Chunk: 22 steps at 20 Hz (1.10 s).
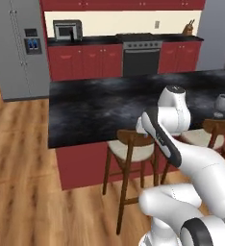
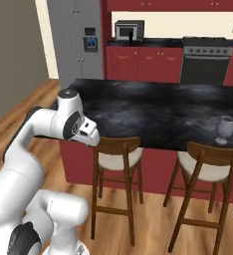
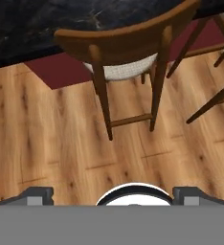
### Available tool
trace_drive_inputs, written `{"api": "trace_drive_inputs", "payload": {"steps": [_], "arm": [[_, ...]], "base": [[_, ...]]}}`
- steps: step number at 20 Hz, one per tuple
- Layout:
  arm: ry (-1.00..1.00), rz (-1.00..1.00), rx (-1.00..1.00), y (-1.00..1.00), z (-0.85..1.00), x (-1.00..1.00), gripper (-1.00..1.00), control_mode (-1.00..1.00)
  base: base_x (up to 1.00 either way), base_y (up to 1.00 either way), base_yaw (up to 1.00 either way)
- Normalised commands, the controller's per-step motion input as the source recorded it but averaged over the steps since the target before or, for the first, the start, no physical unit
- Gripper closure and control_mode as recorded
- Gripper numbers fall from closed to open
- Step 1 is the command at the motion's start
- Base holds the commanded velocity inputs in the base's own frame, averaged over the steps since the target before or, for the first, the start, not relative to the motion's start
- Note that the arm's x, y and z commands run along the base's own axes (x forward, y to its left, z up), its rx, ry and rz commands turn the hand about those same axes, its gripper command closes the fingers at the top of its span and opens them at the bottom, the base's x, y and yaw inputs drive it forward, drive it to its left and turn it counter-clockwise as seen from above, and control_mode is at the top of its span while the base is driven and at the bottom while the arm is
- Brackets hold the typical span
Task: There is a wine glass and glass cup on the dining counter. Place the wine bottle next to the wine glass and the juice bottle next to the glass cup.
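Clear, pale grey glass marks the one task item on show: the wine glass [image 2: 225, 128] stands upright on its round foot near the front edge of the dining counter [image 2: 153, 112], towards its right end. In the left base view the wine glass [image 1: 221, 104] sits at the far right, just beyond a stool back. No bottle and no tumbler can be seen on the black marble top.

Two wooden stools stand tucked against the counter's red base; the left stool [image 2: 116, 155] has a pale cushion and a curved back. Beyond the counter are red cabinets, a microwave [image 2: 129, 30], a dark oven [image 2: 206, 63] and a grey fridge [image 1: 19, 48] to the left.

Folded in front of the counter, the arm carries the gripper [image 3: 112, 195] low, looking down at the wood floor and the stool. Its fingertips [image 3: 37, 195] stand wide apart with nothing between them.

The step in hand looks like finding the bottles, so the task seems barely begun. Doing it well likely means keeping the arm tucked while the base drives, clear of the stools, and remembering where the wine glass stands.
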Motion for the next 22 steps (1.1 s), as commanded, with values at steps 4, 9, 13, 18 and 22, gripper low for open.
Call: {"api": "trace_drive_inputs", "payload": {"steps": [4, 9, 13, 18, 22], "arm": [[0.00, 0.00, 0.00, 0.00, 0.00, 0.00, -1.00, 1.00], [0.00, 0.00, 0.00, 0.00, 0.00, 0.00, -1.00, 1.00], [0.00, 0.00, 0.00, 0.00, 0.00, 0.00, -1.00, 1.00], [0.00, 0.00, 0.00, 0.00, 0.00, 0.00, -1.00, 1.00], [0.00, 0.00, 0.00, 0.00, 0.00, 0.00, -1.00, 1.00]], "base": [[0.27, 0.90, 0.00], [0.29, 0.89, 0.00], [0.32, 0.88, 0.00], [0.33, 0.87, 0.00], [0.41, 0.81, 0.00]]}}
